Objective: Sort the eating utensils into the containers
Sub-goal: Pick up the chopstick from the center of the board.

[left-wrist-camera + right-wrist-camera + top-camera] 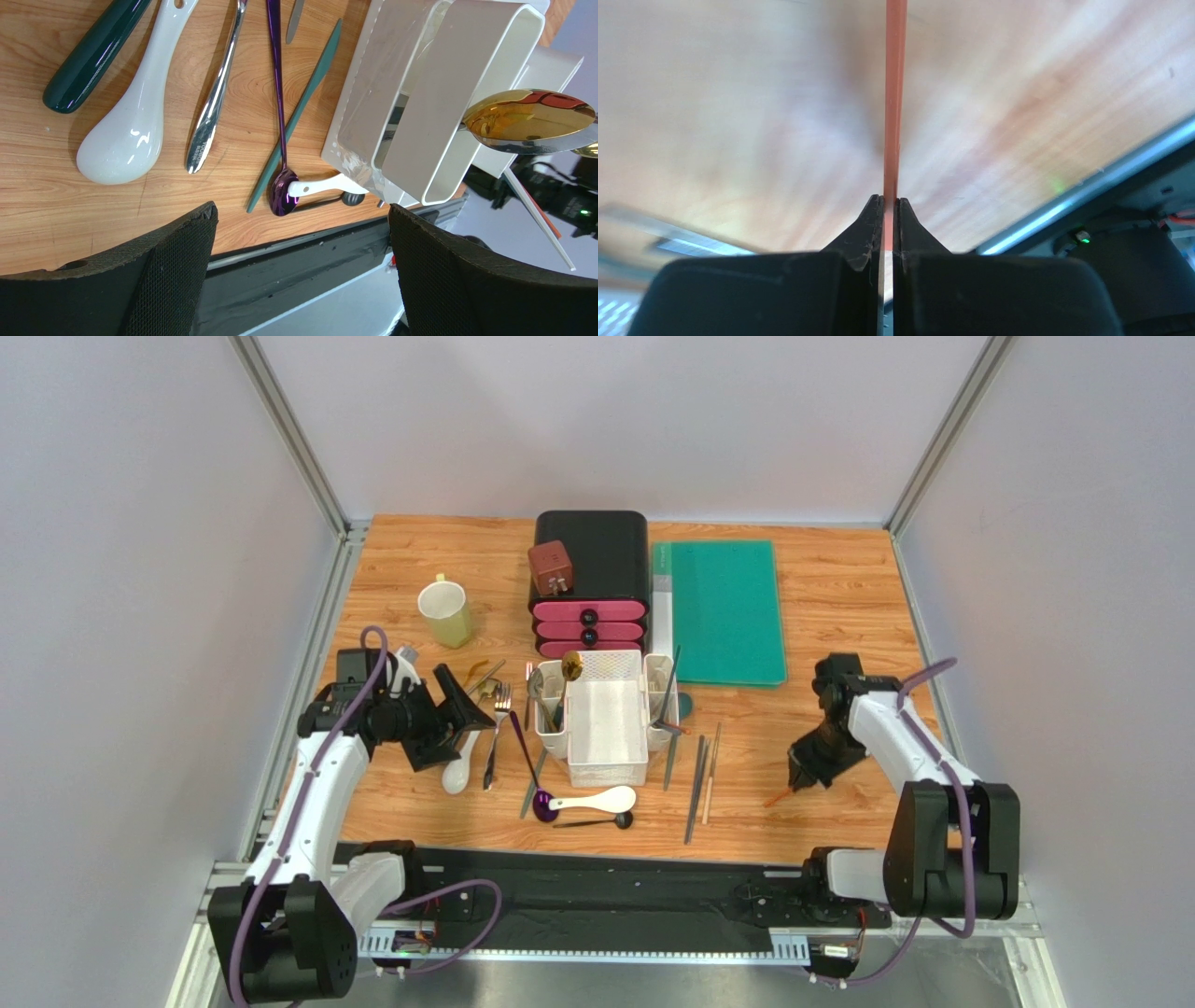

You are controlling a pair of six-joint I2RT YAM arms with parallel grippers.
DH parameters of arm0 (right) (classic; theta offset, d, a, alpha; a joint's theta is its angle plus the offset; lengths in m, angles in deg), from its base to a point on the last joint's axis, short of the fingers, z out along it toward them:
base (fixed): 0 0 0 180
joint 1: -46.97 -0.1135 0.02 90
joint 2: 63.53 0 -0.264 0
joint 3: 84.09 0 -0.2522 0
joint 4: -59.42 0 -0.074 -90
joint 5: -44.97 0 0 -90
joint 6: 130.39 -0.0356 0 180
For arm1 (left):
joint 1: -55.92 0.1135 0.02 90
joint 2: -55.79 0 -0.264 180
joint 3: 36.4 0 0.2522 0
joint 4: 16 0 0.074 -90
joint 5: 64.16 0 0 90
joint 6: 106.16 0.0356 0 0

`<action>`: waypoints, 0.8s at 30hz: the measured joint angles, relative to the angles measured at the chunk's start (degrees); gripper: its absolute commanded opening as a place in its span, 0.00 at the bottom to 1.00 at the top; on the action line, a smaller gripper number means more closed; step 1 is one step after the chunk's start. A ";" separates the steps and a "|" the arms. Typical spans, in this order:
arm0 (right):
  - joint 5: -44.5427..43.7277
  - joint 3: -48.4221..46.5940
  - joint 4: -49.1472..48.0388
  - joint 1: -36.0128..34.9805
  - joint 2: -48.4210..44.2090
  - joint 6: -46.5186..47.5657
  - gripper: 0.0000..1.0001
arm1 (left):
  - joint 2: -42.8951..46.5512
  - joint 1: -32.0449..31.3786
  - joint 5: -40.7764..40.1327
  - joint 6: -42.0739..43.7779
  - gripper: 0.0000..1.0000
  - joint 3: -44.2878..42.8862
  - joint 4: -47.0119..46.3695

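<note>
**Fig.** The right gripper (889, 204) is pressed together on a thin orange-brown chopstick (895, 91), which runs straight out ahead of the fingertips over the table (738, 105). The grip sits near one end, probably so the stick can go end-first into a narrow side bin. The chopstick is on the right, well apart from the white caddy (606, 717); whether it touches the wood cannot be told. The left gripper (300, 238) is spread wide above a white soup spoon (126, 140), a silver handle (210, 112) and a purple spoon (278, 84) — likely poised for its own pick.
</note>
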 measured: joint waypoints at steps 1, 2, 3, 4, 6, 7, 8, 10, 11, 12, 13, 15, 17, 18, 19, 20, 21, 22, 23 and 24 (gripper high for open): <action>-0.94 -2.56 -0.11 -1.33 -0.07 0.31 0.00 | -0.15 0.00 0.00 0.00 0.96 -0.02 -0.02; -1.88 -5.16 -0.04 -2.58 -0.13 0.66 0.00 | -0.39 0.00 0.00 0.00 0.96 0.00 -0.02; -2.71 -8.26 0.04 -3.96 -0.15 1.07 0.00 | -0.55 0.00 0.00 0.00 0.96 0.00 -0.02; -3.37 -11.30 -0.24 -5.46 -0.26 1.60 0.00 | -0.76 0.00 0.00 0.00 0.96 0.00 -0.04; -4.81 -17.27 -0.26 -8.55 -0.44 2.78 0.00 | -1.01 0.00 0.00 0.00 0.96 0.00 -0.04; -5.42 -20.26 -0.20 -10.29 -0.44 3.48 0.00 | -1.05 0.00 0.00 0.00 0.96 -0.02 -0.07; -6.19 -23.39 -0.37 -12.22 -0.44 4.28 0.00 | -1.05 0.00 0.00 0.00 0.96 -0.02 -0.09; -7.28 -29.27 0.04 -15.98 0.11 5.97 0.00 | -1.07 0.00 0.00 0.00 0.96 -0.02 -0.17; -8.07 -32.76 -0.02 -18.10 0.87 6.97 0.00 | -1.11 0.00 0.00 0.00 0.96 0.00 -0.28; -8.74 -35.89 0.07 -19.91 1.75 7.82 0.00 | -1.18 0.00 0.00 0.00 0.96 -0.02 -0.39; -9.46 -39.26 0.11 -22.01 2.95 8.74 0.00 | -1.27 0.00 0.00 0.02 0.96 -0.02 -0.46; -10.73 -44.61 -0.48 -25.40 5.25 10.38 0.00 | -1.38 0.00 0.00 0.00 0.96 -0.02 -0.46; -11.56 -48.04 -0.44 -28.76 7.28 11.93 0.00 | -1.36 0.00 0.00 0.02 0.96 -0.02 -0.46; -11.85 -48.81 -0.48 -29.86 7.93 12.46 0.00 | -1.36 0.00 -0.02 0.02 0.96 0.00 -0.46; -12.22 -49.46 -0.48 -31.23 8.68 13.03 0.00 | -1.36 0.00 -0.02 0.02 0.96 -0.02 -0.44; -12.61 -49.79 -0.48 -32.50 9.35 13.68 0.00 | -1.36 0.00 -0.02 0.04 0.95 -0.02 -0.46; -12.92 -49.88 -0.50 -33.33 9.84 14.14 0.00 | -1.36 0.00 -0.02 0.07 0.96 -0.02 -0.44; -13.25 -49.88 -0.39 -34.53 10.43 14.64 0.00 | -1.36 0.00 -0.07 0.11 0.96 -0.02 -0.44; -13.31 -49.88 -0.39 -35.19 10.80 15.02 0.00 | -1.36 0.00 -0.07 0.15 0.96 -0.02 -0.44; -13.33 -49.88 -0.42 -36.02 11.21 15.41 0.00 | -1.36 0.00 -0.07 0.17 0.96 -0.02 -0.44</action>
